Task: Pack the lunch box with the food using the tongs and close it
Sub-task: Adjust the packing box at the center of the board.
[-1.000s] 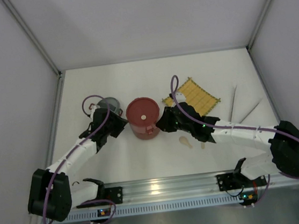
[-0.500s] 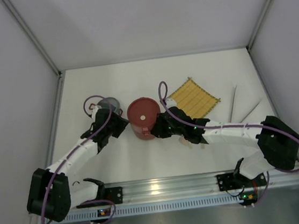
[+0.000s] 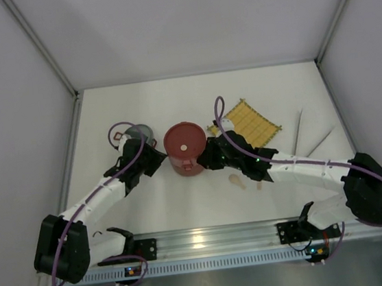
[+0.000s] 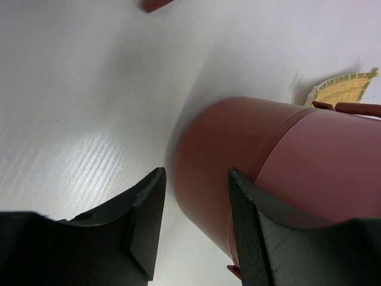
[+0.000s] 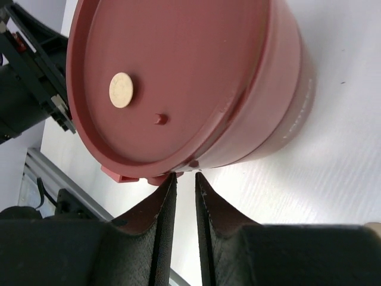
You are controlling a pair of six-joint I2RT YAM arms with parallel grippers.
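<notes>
My right gripper (image 5: 182, 176): jaws at narrow slit, nothing between, tips at lunch box (image 5: 262, 119) rim tab. My left gripper (image 4: 196, 179): jaws half apart, empty, against box wall.

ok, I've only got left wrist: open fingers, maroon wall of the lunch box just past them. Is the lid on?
Observer: Yes. The top view shows a flat maroon lid with a pale centre dot sitting on the lunch box.
Operator: Where's the right gripper?
Observer: The right gripper is at the box's right side. Its fingers are nearly together, with the tips at the lid's rim by a small tab. I can't tell whether they pinch it.
Operator: Tongs?
Observer: The tongs lie on the table to the right of the yellow mat, and neither arm touches them.
</notes>
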